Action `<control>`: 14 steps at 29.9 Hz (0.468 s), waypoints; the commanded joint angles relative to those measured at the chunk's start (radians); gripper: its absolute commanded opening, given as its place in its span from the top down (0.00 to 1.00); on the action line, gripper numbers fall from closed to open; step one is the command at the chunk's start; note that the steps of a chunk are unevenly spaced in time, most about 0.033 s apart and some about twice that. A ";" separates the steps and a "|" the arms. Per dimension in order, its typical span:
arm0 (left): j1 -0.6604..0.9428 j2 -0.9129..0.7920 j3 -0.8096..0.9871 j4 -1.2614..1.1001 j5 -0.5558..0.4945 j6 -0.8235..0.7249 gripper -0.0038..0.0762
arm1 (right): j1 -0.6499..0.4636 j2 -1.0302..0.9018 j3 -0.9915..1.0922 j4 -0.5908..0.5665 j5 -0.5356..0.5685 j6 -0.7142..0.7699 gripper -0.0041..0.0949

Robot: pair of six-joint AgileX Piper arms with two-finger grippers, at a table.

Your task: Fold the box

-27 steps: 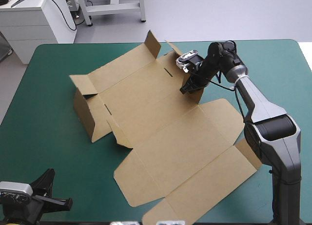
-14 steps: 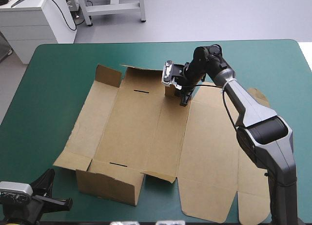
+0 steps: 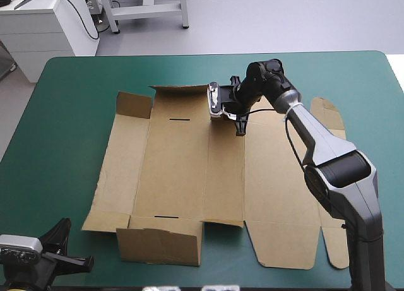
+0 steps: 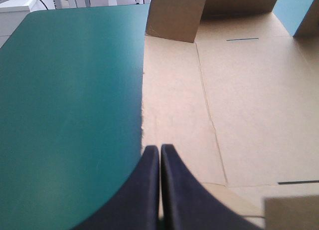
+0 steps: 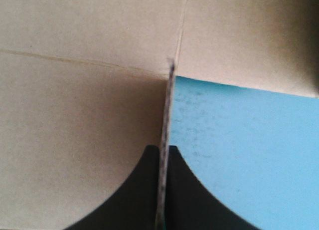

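The brown box [image 3: 189, 171] lies as a cut sheet in the middle of the teal-green table. A near wall [image 3: 161, 247] stands raised, a far wall [image 3: 180, 96] is tilted up, and a corner flap [image 3: 134, 105] stands at the far left. My right gripper [image 3: 239, 122] is at the sheet's far edge, shut on a thin upright flap whose edge runs between its fingers [image 5: 164, 149]. My left gripper [image 3: 66, 256] is held above the table's near left corner. In its own view it is shut [image 4: 160, 149] and holds nothing, pointing along the box's left edge [image 4: 239, 100].
Bare teal-green cover [image 3: 69, 127] shows left of the box and along the far edge. The wide lid panels [image 3: 281, 196] lie flat under the right arm, and their end flaps [image 3: 331, 124] reach toward the table's near side.
The sheet has swung round from a diagonal lie to square with the table. Its raised wall went from the left to the near side. My right gripper moved left with the flap.
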 commanded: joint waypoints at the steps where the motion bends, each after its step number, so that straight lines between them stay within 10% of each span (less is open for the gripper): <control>1: -0.004 -0.007 -0.033 -0.008 -0.075 -0.008 0.96 | -0.002 -0.066 -0.036 0.014 -0.029 -0.022 0.98; 7: -0.004 -0.007 -0.033 -0.008 -0.075 -0.008 0.96 | -0.002 -0.066 -0.036 0.015 -0.034 0.018 0.90; 14: -0.004 -0.007 -0.033 -0.008 -0.075 -0.008 0.96 | -0.002 -0.068 -0.036 -0.012 -0.066 0.042 0.47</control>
